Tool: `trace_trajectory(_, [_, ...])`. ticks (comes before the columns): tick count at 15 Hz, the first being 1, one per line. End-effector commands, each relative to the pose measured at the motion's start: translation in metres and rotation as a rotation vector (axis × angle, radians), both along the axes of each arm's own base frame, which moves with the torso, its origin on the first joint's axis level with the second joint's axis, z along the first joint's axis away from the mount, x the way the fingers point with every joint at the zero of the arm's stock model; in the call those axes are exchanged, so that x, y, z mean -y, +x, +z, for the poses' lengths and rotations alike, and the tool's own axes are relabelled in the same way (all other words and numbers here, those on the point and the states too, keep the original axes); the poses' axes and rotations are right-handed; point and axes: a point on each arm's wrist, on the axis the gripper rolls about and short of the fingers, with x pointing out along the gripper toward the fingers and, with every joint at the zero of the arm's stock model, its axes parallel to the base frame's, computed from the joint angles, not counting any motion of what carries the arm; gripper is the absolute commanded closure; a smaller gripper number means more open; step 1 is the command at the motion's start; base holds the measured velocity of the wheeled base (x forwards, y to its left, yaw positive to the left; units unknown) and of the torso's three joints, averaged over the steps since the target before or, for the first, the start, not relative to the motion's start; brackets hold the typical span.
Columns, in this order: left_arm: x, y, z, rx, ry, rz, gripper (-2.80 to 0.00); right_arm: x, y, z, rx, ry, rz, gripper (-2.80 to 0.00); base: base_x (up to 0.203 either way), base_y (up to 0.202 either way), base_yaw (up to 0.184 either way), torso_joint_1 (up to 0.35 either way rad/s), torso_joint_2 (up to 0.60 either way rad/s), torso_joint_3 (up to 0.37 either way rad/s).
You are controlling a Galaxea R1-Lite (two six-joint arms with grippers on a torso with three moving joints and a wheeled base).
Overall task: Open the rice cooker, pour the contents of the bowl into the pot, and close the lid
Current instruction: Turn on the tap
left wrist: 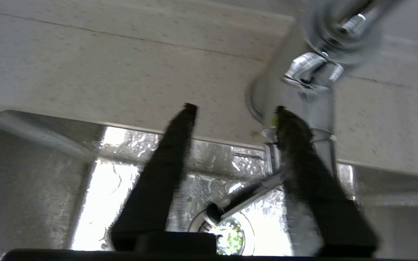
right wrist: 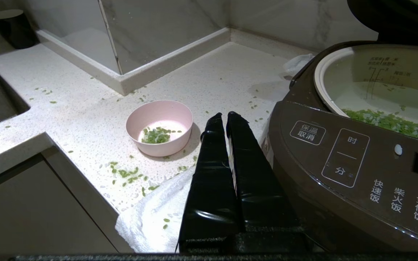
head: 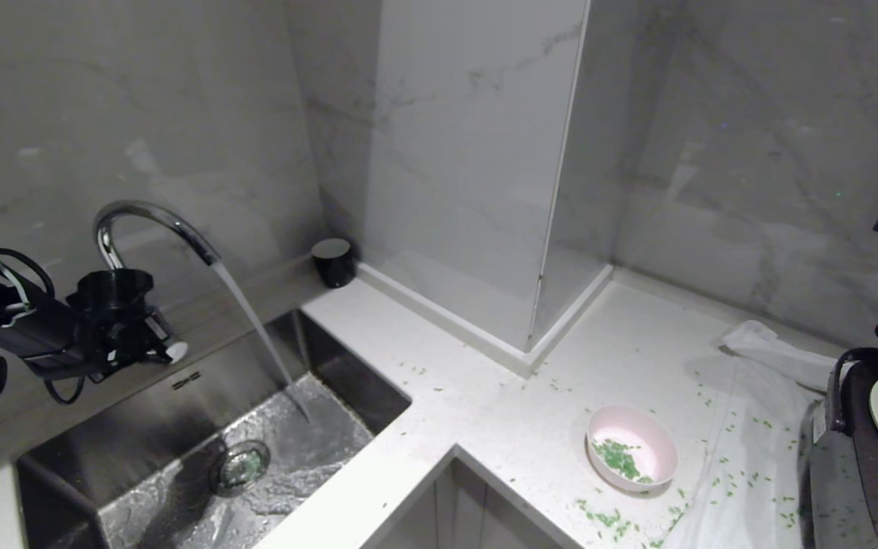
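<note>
Over the sink (head: pixel 142 488), left gripper (left wrist: pixel 234 112) jaws apart, empty, beside running tap (head: pixel 149 221); right gripper (right wrist: pixel 223 117) closed, parked by cooker (right wrist: pixel 339 163), likely awaiting bowl (head: pixel 631 447).

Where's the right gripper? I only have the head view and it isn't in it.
Observer: The right gripper hangs just in front of the rice cooker, beside its button panel, pointing toward the bowl. Its jaws are shut and hold nothing.
Operator: Anything in the pot? I only see a sliver.
Observer: Yes. Green grains lie across the bottom of the pot.
Operator: Left jaws on the faucet?
Observer: The left gripper has its jaws open with nothing between them. One jaw sits in front of the faucet column. I cannot tell whether it touches.
</note>
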Motion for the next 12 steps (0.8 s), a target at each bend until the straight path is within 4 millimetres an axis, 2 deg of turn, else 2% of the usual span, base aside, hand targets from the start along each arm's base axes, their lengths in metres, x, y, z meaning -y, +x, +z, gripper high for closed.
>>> trace_trajectory(1, [-0.0076,-0.0019,0.0007,0.004,0.003,0.022,0.0,0.0,-0.0001,-0.0001,0.001,0.0,0.0,0.0,0.0,0.0,0.0,0.0,0.0,0.0])
trace_trajectory(4, [-0.0135,-0.0031,-0.0025,-0.002,0.0,0.034,0.0,0.0,-0.0001,-0.0001,0.001,0.0,0.0,0.0,0.0,0.0,0.0,0.0,0.0,0.0])
trace_trajectory(12, [-0.0108,-0.0037,0.0043,0.008,0.004,0.03,0.0,0.0,-0.0001,-0.0001,0.001,0.0,0.0,0.0,0.0,0.0,0.0,0.0,0.0,0.0])
